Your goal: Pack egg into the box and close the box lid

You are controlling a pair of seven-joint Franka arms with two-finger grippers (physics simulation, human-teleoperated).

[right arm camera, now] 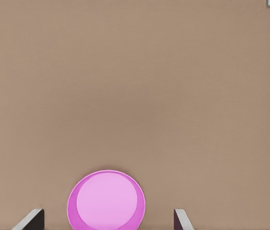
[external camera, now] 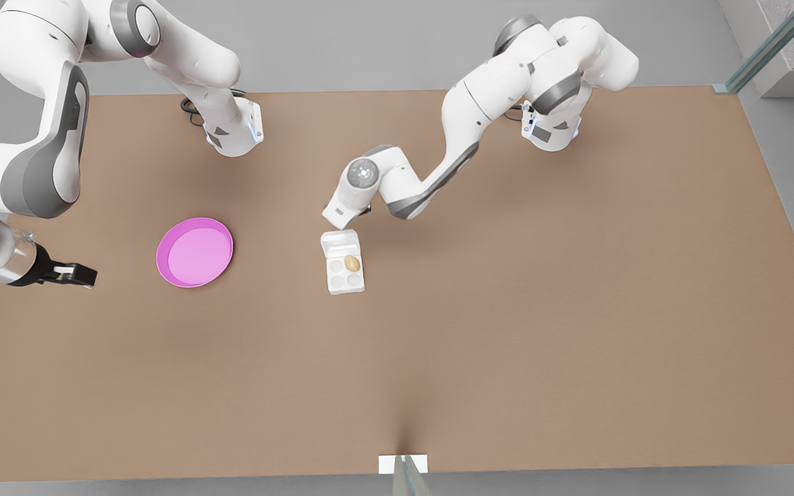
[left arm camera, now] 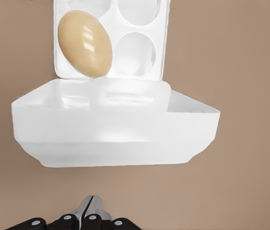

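Left hand (left arm camera: 91, 211), fingers together, sits just behind box lid (left arm camera: 116, 124).

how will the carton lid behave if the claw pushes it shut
The box lid stands half raised on its hinge behind the egg, so it would probably swing over easily. It looks thin and light, so the box might slide. The shut left claw sits just behind the lid.

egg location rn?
The egg sits in the box, in the cup nearest the open box lid on the front view's right, right of the pink plate.
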